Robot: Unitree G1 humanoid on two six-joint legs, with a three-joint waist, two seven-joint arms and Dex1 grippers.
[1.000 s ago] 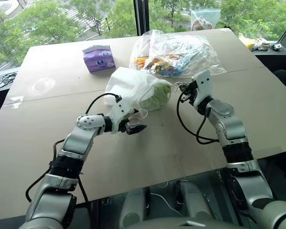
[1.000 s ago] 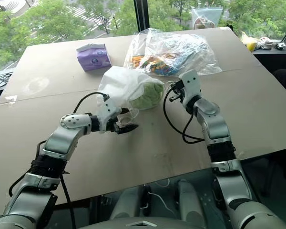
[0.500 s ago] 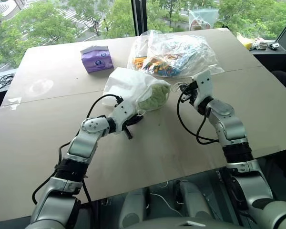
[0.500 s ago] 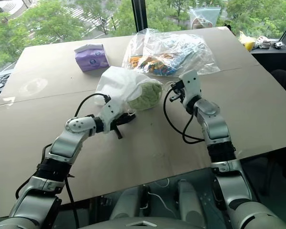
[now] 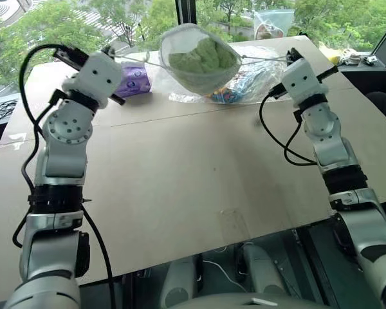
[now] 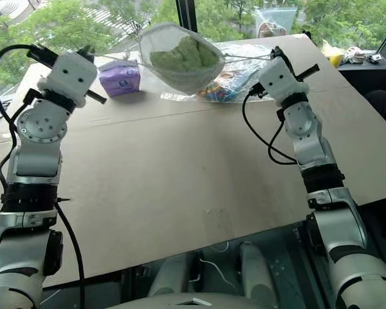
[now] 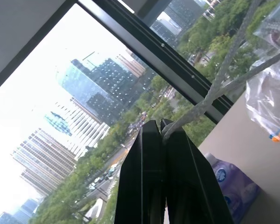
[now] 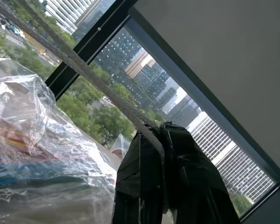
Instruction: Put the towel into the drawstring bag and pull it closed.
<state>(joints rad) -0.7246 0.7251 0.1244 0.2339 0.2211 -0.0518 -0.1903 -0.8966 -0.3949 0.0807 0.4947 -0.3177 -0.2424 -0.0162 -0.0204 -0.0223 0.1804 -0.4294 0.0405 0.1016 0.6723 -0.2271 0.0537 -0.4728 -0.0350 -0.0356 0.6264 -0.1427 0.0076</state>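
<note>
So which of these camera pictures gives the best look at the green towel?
The left eye view: the towel shows plainly through the drawstring bag, hanging above the table. The right eye view shows the same scene. The wrist views catch just the cords pinched in each claw.

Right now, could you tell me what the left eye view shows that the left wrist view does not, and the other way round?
The left eye view alone takes in the drawstring bag hanging off the table between the two raised arms, the green towel inside it, and the right gripper shut on its cord. The left wrist view alone gives a close look at the left gripper pinching the white cord, against a window with city towers. Both show the purple packet and part of the clear plastic bag of colourful sticks.
</note>
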